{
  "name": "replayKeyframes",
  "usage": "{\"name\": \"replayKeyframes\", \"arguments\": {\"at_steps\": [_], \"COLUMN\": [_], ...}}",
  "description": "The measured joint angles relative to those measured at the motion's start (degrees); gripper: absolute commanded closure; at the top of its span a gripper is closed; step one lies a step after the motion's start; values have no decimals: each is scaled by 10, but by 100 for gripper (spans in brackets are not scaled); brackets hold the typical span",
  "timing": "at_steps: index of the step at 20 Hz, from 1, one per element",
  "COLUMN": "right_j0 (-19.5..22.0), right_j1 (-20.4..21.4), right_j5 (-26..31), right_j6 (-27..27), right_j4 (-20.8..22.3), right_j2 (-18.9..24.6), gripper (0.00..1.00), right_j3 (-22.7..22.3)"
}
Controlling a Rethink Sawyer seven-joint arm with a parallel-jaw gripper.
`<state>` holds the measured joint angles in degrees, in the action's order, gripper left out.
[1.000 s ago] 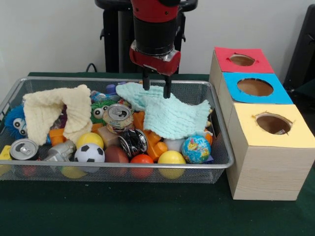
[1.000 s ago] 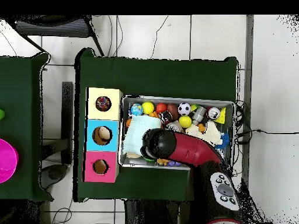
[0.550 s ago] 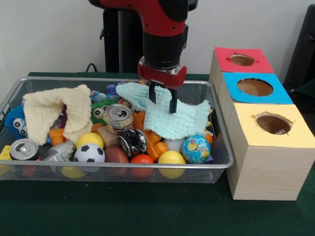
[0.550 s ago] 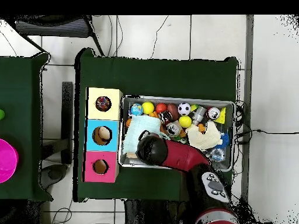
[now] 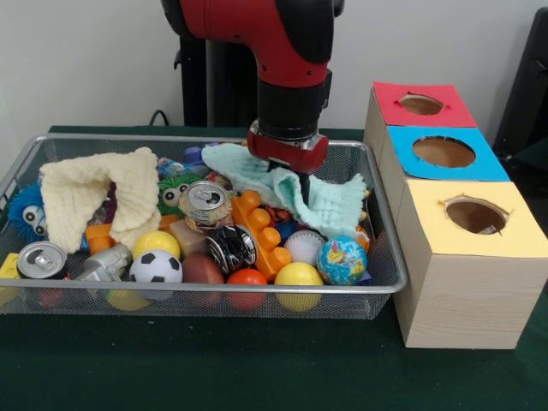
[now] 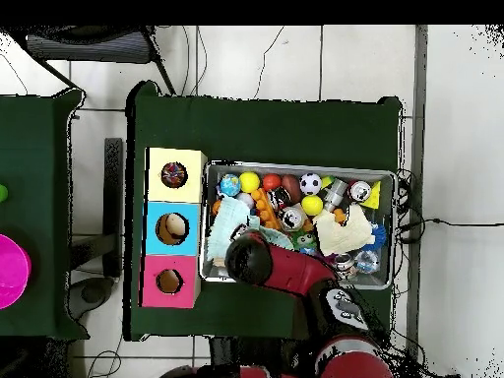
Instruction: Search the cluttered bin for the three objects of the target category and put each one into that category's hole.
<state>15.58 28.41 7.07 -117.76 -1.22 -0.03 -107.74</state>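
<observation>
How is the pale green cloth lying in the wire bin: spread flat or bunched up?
Bunched up. The pale green cloth is gathered into folds beneath the gripper, leaving the orange block uncovered.

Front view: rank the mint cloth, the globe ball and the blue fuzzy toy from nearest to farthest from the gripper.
1. Mint cloth: right at the gripper, bunched around it.
2. Globe ball: toward the bin's front right.
3. Blue fuzzy toy: the bin's far left end.
</observation>
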Motion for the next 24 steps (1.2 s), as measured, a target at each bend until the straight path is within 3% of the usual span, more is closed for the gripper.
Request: {"name": "replayKeyframes", "arguments": {"at_steps": [6, 9, 18, 24], "right_j0": [-11, -25, -37, -8], "right_j1": [3, 23, 104, 157], "right_j5": [3, 37, 228, 351], "right_j6": [0, 0, 0, 0], "right_j4": [-7, -12, -8, 12], "right_j2": [-12, -30, -65, -71], "gripper": [100, 100, 100, 100], "right_j3": [0, 0, 17, 71]}}
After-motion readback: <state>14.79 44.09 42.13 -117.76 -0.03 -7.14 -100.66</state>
